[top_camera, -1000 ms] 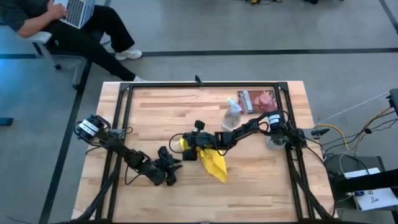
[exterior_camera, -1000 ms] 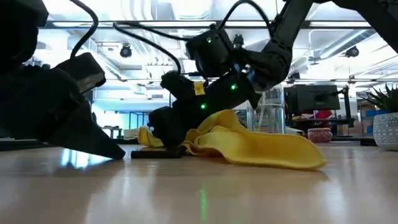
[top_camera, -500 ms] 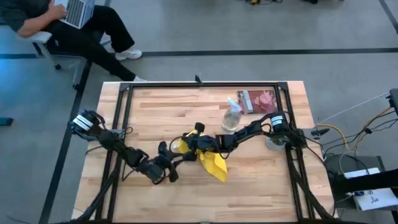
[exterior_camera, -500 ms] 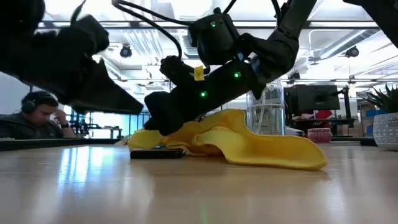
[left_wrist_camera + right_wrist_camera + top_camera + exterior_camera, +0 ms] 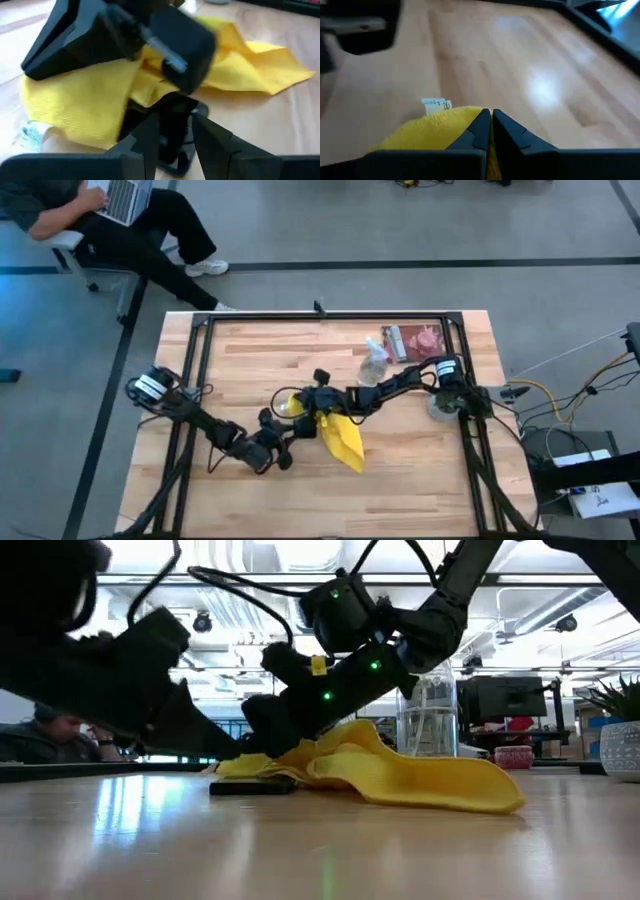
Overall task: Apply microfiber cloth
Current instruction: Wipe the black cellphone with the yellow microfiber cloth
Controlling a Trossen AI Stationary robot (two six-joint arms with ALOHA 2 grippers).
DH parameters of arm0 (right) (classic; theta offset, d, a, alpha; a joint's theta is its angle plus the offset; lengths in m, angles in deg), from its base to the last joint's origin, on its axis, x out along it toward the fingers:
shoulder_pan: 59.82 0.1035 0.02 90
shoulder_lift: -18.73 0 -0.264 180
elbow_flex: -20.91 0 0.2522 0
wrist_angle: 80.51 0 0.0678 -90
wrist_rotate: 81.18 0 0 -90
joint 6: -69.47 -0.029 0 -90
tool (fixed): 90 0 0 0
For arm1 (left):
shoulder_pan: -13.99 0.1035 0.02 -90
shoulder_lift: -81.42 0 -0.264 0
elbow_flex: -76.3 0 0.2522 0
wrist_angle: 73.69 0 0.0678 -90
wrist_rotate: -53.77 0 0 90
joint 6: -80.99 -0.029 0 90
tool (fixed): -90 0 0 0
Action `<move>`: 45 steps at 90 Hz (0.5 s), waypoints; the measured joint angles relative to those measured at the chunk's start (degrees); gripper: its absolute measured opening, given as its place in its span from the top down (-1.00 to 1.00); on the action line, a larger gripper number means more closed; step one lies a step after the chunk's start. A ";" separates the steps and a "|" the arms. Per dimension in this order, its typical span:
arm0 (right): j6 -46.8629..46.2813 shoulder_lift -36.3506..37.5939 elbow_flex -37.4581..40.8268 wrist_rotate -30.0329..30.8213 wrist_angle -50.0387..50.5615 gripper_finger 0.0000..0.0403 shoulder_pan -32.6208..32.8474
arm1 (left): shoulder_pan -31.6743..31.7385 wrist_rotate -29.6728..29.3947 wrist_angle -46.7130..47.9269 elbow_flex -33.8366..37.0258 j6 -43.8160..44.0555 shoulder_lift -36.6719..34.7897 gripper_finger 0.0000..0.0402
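- The microfiber cloth (image 5: 338,432) is pinched in my right gripper (image 5: 305,402), whose jaws are closed on its edge, over the black phone (image 5: 252,785).
- My left gripper (image 5: 175,131) is just beside; its fingers stand a little apart around the phone's end.
- I think wiping is only begun.

Right gripper (image 5: 491,120): fingers pressed together, pinching a fold of the microfiber cloth (image 5: 437,131). Small white tag (image 5: 436,104) stands at the cloth's edge. Bare wooden desk (image 5: 520,65) beyond; blurred dark object (image 5: 357,27) at one corner.
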 joint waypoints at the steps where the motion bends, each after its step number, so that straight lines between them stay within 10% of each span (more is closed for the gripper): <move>1: -0.07 0.00 0.01 -0.01 0.21 1.00 0.00 | 0.02 0.07 -0.07 0.00 0.05 0.23 0.51; 45: -3.10 -1.07 0.55 -13.23 1.50 1.00 0.66 | 0.08 13.47 1.31 -0.09 0.39 0.57 0.51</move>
